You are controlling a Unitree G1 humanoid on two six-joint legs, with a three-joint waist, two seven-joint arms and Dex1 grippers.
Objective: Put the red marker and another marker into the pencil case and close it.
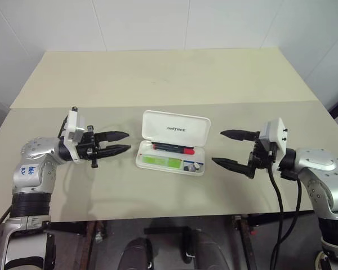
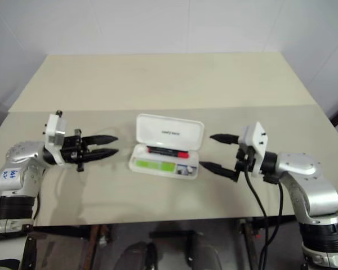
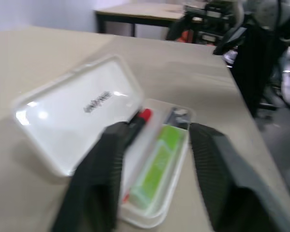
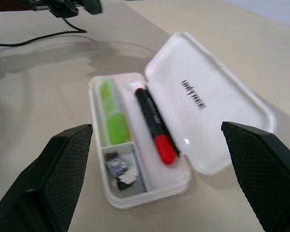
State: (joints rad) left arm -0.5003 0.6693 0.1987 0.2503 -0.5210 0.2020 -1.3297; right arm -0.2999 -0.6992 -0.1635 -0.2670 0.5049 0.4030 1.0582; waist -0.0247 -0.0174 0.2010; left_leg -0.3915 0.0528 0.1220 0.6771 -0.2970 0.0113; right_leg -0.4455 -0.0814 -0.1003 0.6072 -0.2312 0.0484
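Note:
The white pencil case lies open mid-table, its lid tilted back. Inside, the red marker lies along the hinge side. A boxy lime-green item rests in the front compartment. My left gripper hovers left of the case, pointing at it, fingers a narrow gap apart and holding nothing. My right gripper hovers right of the case, wide open and empty. The right wrist view shows the red marker and the green item side by side in the tray.
A small end compartment of the case holds a few small dark and white bits. The beige table has a seam running across behind the case. Black cables hang from my right arm over the front edge.

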